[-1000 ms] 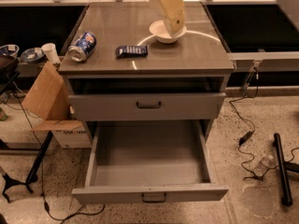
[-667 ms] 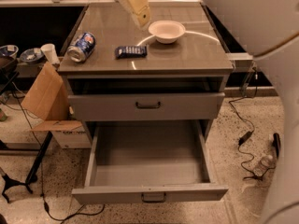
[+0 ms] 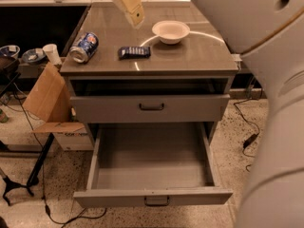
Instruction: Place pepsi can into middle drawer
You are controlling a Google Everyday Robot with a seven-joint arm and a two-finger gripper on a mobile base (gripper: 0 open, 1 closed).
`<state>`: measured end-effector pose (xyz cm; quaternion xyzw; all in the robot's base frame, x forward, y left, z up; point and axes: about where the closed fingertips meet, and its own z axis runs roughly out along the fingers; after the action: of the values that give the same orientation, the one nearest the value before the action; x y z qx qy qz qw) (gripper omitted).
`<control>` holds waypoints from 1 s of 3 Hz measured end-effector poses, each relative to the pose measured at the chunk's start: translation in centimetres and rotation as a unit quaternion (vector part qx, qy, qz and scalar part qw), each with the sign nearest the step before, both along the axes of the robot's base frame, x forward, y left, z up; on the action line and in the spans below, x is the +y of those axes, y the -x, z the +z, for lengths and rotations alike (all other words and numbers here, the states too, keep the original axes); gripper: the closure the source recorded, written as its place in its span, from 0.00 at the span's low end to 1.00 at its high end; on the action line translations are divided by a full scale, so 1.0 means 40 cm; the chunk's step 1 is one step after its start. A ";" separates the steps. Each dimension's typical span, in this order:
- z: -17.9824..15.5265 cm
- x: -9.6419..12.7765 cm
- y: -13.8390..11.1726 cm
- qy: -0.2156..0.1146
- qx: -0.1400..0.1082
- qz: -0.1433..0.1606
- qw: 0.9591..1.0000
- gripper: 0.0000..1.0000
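The pepsi can (image 3: 85,47) lies on its side at the left edge of the cabinet top, silver end toward me. The middle drawer (image 3: 152,196) is pulled wide open below, its plain grey inside showing. My gripper (image 3: 127,4) hangs above the back middle of the cabinet top, to the right of the can and well apart from it, with nothing seen in it. My white arm (image 3: 266,80) fills the right side of the view.
A white bowl (image 3: 170,31) and a flat dark-blue snack packet (image 3: 134,52) lie on the cabinet top (image 3: 190,56). The upper drawer front (image 3: 151,107) is nearly shut. A cardboard box (image 3: 50,103) and cables stand on the floor at the left.
My gripper has moved left across the cabinet top, from above the bowl toward the can. My arm has come in on the right. The view has not moved.
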<state>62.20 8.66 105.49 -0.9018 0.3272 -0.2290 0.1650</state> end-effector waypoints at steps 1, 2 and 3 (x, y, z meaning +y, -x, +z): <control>-0.028 0.096 -0.040 -0.001 0.002 0.036 0.999 0.00; -0.064 0.192 -0.068 0.010 0.001 0.072 0.997 0.00; -0.134 0.251 -0.093 -0.005 0.029 0.081 0.996 0.00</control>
<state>65.92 18.68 100.14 -0.9308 0.2586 -0.1872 0.1781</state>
